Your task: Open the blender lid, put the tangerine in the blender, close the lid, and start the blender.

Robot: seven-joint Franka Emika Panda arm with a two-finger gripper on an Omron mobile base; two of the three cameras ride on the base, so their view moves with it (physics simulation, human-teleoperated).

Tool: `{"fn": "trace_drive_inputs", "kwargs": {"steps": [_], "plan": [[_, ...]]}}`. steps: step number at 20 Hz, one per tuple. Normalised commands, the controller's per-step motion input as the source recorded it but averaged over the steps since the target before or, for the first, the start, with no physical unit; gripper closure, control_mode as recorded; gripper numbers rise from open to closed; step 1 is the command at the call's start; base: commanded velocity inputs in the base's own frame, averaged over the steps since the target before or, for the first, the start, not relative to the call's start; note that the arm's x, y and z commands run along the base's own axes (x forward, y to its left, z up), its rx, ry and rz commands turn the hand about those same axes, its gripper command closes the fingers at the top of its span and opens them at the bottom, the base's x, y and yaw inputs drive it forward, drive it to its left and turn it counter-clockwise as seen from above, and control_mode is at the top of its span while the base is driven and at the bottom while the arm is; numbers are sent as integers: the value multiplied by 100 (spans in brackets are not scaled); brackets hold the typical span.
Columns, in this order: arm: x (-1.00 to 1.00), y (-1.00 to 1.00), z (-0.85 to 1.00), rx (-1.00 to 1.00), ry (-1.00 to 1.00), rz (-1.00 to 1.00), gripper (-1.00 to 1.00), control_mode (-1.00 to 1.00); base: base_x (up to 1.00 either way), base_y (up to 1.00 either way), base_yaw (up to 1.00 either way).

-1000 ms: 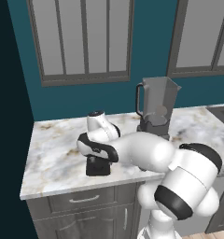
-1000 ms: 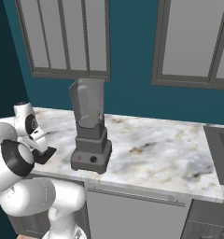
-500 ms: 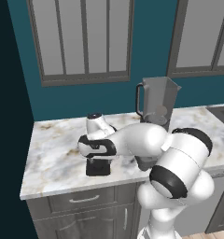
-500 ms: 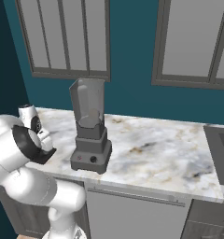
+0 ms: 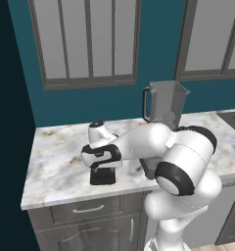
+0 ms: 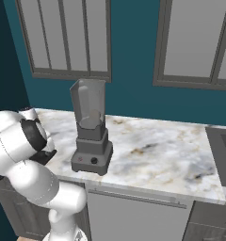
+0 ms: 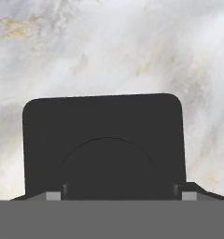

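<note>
Below, the gripper (image 5: 103, 172) hovers open over the blender lid (image 7: 104, 140) resting flat on the marble counter (image 5: 56, 162); blender (image 6: 90, 129) stands uncovered.

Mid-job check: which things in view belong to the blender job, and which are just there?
Job:
blender, pitcher top open
blender lid, flat on the counter under the end effector
Something pale sits inside the pitcher; too unclear to name.

Bystanders:
marble counter
sink, far right
drawers below

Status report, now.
Claw low over the blender lid on the marble counter; grip open. Blender pitcher open-topped. Nothing in the way.
</note>
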Motion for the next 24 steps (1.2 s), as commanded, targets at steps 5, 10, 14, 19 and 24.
{"fn": "trace_drive_inputs", "kwargs": {"steps": [5,10,14,19,24], "plan": [[0,1,-25,1,-7,6,-100,-100,0,0,0],[-7,-10,0,8,-15,1,-100,-100,0,0,0],[-6,-3,-7,8,-8,0,-100,-100,0,0,0],[0,0,-36,7,0,0,-100,-100,0,0,0],[0,0,-54,4,0,1,-100,-100,0,0,0]]}}
